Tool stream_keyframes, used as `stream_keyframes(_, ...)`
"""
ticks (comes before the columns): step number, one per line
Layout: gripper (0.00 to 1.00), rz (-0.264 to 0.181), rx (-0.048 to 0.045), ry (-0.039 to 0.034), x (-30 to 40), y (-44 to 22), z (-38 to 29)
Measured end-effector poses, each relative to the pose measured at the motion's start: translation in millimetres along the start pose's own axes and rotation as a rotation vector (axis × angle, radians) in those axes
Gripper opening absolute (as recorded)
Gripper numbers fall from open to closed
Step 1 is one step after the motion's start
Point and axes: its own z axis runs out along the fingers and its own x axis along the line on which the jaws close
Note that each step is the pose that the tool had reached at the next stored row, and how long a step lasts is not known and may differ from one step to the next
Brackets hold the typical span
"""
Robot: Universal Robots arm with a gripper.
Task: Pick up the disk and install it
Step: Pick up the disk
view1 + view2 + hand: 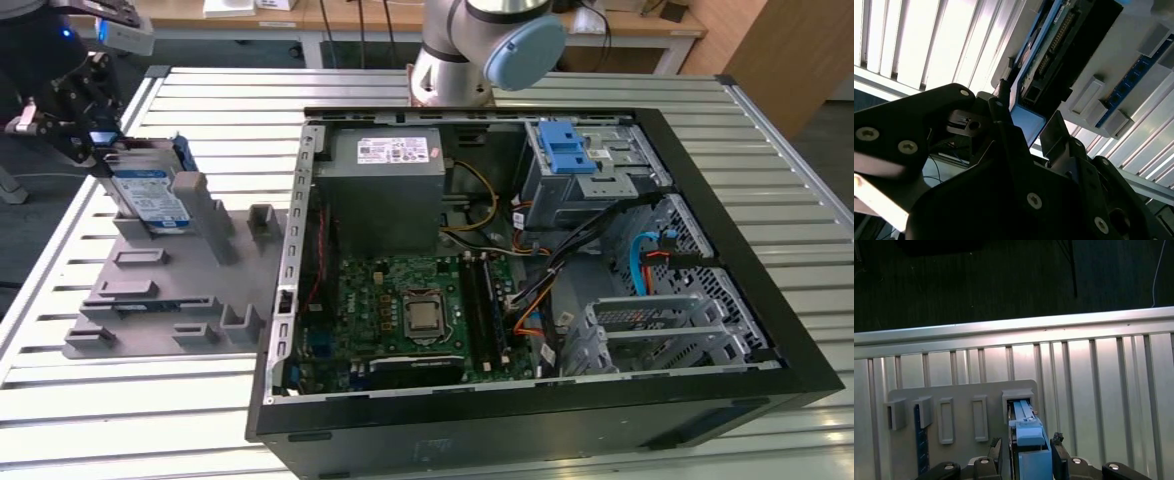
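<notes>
The disk (147, 196), silver with a white-and-blue label and a blue frame, stands on edge in a slot of the grey holder (171, 292) at the exterior view's left. My gripper (103, 148) is at the disk's far upper end. In the first wrist view the gripper (1026, 451) straddles the disk's blue frame (1029, 436). One fingertip (1056, 447) sits against the frame and the other (996, 449) stands a little off it. The second wrist view has the gripper (1026, 122) around the disk's blue edge (1027, 126). The fingers look open around the disk.
An open computer case (747, 300) lies on the slatted metal table (120, 420). It holds a grey power supply (387, 190), a motherboard (414, 310) and a silver cage with a blue latch (577, 160). The arm's base (467, 50) stands behind the case.
</notes>
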Motion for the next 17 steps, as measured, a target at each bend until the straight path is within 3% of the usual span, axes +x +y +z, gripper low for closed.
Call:
stream_keyframes(14, 0.51, 0.000, -0.0001, 0.0001, 0.1, 0.0, 4.0)
stream_keyframes(17, 0.42, 0.000, -0.0001, 0.0001, 0.1, 0.0, 4.0)
